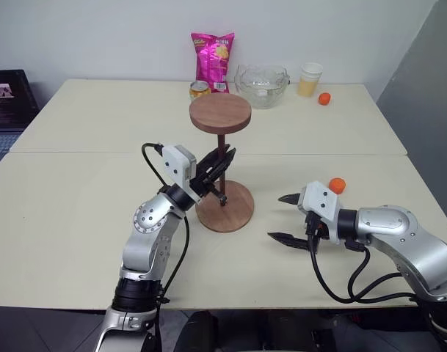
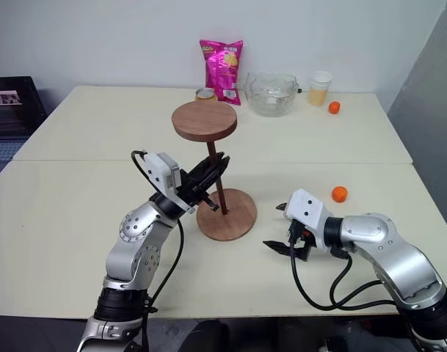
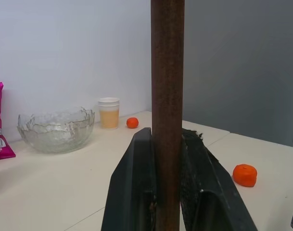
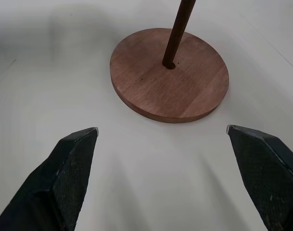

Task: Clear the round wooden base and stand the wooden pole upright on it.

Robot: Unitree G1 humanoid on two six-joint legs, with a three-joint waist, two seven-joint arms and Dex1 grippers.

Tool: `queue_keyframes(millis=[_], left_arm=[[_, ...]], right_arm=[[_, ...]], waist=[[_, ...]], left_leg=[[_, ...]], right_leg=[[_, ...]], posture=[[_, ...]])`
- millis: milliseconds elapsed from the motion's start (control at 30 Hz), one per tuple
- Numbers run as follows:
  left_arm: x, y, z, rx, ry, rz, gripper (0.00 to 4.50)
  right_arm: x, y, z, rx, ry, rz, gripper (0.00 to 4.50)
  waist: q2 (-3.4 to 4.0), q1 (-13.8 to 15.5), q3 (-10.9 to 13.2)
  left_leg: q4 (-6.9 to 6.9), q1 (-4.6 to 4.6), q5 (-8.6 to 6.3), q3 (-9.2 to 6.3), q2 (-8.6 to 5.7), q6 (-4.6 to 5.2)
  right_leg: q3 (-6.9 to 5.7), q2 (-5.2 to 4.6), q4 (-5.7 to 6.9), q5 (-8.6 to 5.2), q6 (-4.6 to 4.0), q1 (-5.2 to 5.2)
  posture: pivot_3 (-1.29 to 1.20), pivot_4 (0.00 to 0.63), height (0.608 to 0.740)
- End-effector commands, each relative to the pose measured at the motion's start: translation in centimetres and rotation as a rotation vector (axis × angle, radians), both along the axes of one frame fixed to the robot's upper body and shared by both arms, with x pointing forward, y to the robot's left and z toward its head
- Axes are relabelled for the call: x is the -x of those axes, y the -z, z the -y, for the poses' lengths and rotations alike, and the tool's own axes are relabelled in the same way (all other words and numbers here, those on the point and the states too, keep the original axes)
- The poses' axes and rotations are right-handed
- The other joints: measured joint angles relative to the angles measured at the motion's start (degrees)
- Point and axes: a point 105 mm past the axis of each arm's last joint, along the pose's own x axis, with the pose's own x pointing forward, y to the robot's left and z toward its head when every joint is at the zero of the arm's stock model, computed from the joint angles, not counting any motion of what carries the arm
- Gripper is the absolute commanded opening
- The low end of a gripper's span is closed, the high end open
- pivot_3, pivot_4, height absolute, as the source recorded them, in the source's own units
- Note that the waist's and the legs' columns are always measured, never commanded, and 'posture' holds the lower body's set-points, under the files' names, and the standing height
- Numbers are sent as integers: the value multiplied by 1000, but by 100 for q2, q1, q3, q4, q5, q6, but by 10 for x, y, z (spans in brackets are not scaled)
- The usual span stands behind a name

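The round wooden base lies flat on the pale table in front of me. The wooden pole leans with its lower end at the base's centre hole, with its fixed disc on top. My left gripper is shut on the pole at mid-height; in the left wrist view its black fingers press on both sides of the rod. My right gripper is open just above the table to the right of the base, holding nothing, with the base beyond its fingertips.
An orange lies just behind my right wrist. At the table's far side stand a pink snack bag, a can, a glass bowl, a stack of orange-banded paper cups and a small orange. An open laptop sits off the table's far left.
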Motion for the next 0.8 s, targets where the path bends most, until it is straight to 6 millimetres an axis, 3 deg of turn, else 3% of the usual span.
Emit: queue_keyframes(millis=[33,800], left_arm=[[-5,5,2,-14,-7,-14,264],[0,7,10,-18,51,-22,263]], right_arm=[[4,-12,-3,-16,-20,50,4500],[5,-10,-4,-15,-22,43,4500]], waist=[[0,0,0],[0,2,0]], left_leg=[[0,0,0,0,0,0],[3,0,0,0,0,0]], right_leg=[[0,0,0,0,0,0],[0,0,2,0,0,1]], posture=[[0,150,740],[0,150,740]])
